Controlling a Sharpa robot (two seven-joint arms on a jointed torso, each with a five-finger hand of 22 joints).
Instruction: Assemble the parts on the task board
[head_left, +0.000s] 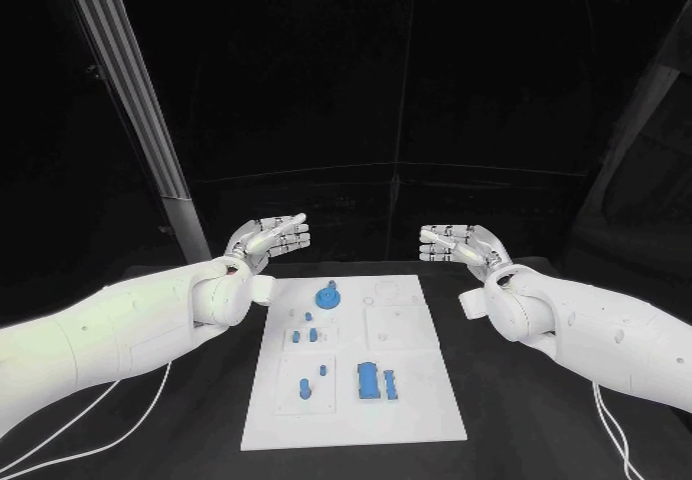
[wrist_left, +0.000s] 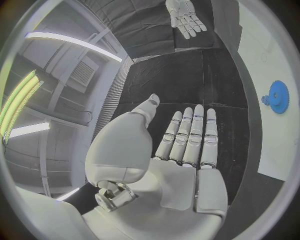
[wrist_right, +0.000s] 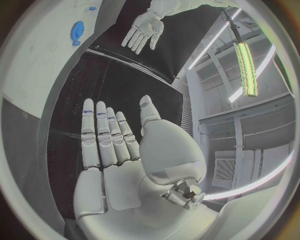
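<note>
Above the far end of the worktop (head_left: 505, 440), we hold the left hand (head_left: 268, 240) and right hand (head_left: 464, 246) raised, fingers spread, grasping and touching nothing. Parts (head_left: 375, 381) lie on the task board (head_left: 418, 420) between and nearer. We judge that either hand should descend squarely over one part.

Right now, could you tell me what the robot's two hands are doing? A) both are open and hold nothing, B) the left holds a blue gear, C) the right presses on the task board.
A: the left hand and the right hand are raised beyond the task board with fingers straight, holding nothing.
</note>
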